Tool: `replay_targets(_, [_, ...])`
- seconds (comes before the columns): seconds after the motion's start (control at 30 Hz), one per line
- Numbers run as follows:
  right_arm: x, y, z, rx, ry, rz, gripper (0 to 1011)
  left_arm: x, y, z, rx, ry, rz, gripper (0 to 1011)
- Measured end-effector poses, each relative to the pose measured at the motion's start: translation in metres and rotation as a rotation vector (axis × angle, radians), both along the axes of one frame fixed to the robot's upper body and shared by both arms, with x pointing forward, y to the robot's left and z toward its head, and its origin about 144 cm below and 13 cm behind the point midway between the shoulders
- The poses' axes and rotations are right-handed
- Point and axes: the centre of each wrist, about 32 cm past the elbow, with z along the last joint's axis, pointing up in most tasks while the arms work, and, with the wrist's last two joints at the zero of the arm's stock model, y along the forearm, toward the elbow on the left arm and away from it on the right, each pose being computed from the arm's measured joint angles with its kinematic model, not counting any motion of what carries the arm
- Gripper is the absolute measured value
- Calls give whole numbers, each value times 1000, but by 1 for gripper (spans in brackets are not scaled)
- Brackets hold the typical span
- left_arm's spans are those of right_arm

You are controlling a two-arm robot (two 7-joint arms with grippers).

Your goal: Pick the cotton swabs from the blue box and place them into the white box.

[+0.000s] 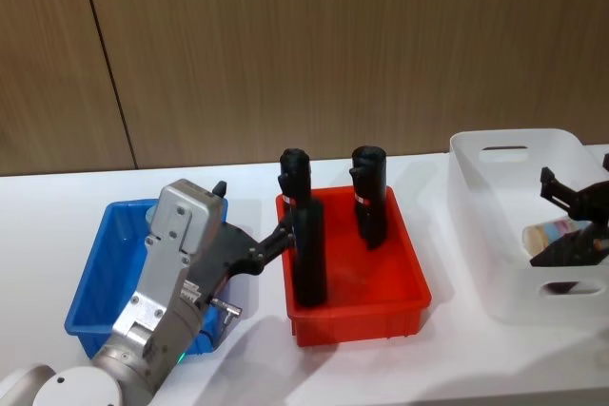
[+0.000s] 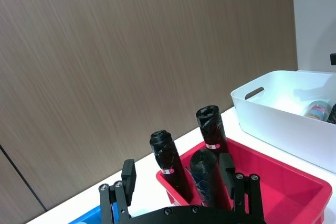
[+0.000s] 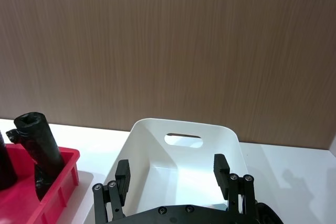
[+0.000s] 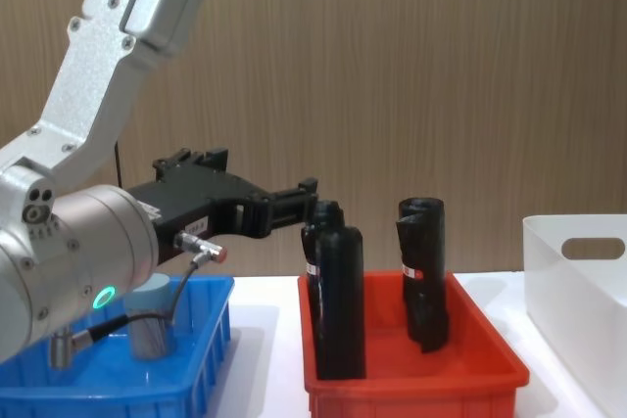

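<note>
**One swab jar lies in the white box, another stands in the blue**

One of the cotton swabs (image 1: 555, 231), a clear jar with a pinkish label and a pale lid, is seen lying on its side inside the white box (image 1: 476, 197), just beside the right gripper (image 1: 577, 225). The label's writing cannot be read. That gripper is held over the box's interior with its black fingers spread wide and nothing between them; in its wrist view, the box's oval handle cutout is seen ahead of the open fingers.

A second jar (image 4: 149, 325), pale-lidded, is shown standing upright in the blue box (image 4: 196, 379), below the left gripper (image 1: 255, 225). The left gripper is held above the blue box's rim, pointed toward the red bin (image 1: 357, 316), with its fingers parted wide and empty. A small cable with a red-tipped connector (image 4: 201, 247) is seen hanging under the left wrist.

Between the two boxes, the red bin is shown holding three black rolls (image 2: 207, 174), counted from the left wrist view, each standing upright or slightly tilted. A small white-and-red label band is seen on each roll that faces the cameras; its print is too small to be read. All three bins are set on a white table (image 1: 447, 368) before a brown wood-grain wall (image 1: 333, 45).
</note>
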Motion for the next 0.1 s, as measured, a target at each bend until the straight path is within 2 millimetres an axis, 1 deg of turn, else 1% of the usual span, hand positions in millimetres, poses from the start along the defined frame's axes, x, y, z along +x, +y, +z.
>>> replay_targets(0.1, [-1, 0, 0, 3, -3, 2, 1001, 0, 0, 0, 0, 0, 0, 1004])
